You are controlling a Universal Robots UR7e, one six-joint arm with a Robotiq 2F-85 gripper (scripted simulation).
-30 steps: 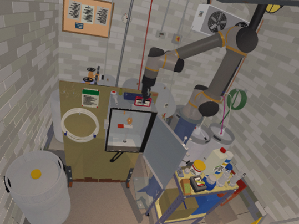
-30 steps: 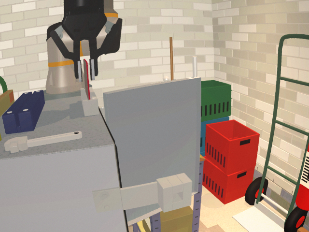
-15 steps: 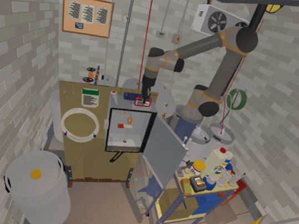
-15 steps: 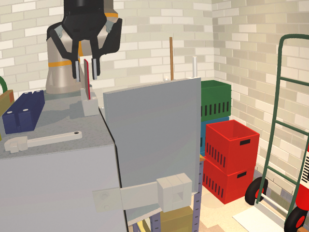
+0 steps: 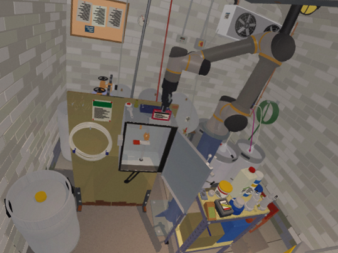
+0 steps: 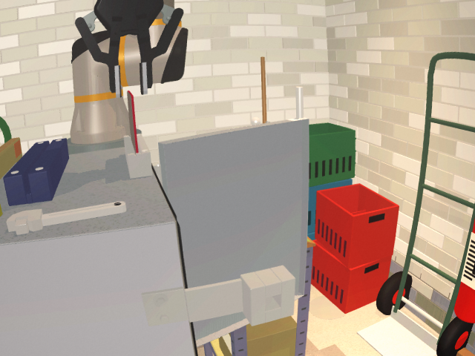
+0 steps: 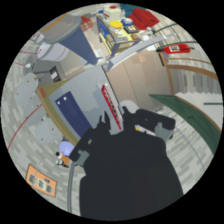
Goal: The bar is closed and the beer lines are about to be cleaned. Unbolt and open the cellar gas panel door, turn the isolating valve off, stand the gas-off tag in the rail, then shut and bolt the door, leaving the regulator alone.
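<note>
On top of the grey gas panel box, the red gas-off tag stands upright in the pale rail near the front edge. My gripper is just above the tag's top edge, open and holding nothing. The panel door hangs open to the right, with its bolt block at the free edge. Inside the box, the valve handle has a red end and lies level. An orange knob sits above it.
Behind the box are steel kegs and wall pipes. A blue block and a pale spanner lie on the box top. A cluttered trolley stands right of the door. A white drum stands at the front left. Red crates are stacked to the right.
</note>
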